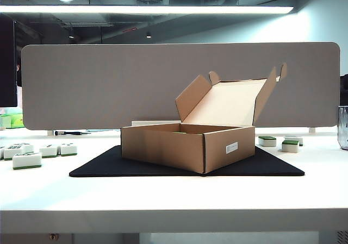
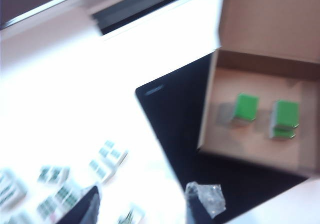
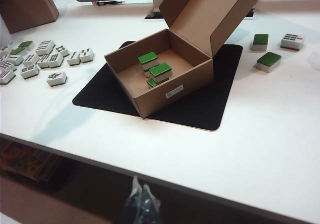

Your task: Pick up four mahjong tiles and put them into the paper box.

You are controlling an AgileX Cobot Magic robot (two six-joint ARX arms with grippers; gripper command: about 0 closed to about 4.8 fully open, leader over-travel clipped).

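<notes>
Left wrist view, tiles [image 2: 247, 107] in paper box [image 2: 250, 149], beyond left gripper [image 2: 145, 209], right gripper [image 3: 140, 204] apart

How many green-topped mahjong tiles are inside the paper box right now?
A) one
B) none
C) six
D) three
D: the right wrist view looks down into the open paper box and shows three mahjong tiles in it: one farther back, one in the middle, and a smaller-looking one partly tucked beside it.

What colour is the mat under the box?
Black; the mat shows best in the right wrist view.
</notes>
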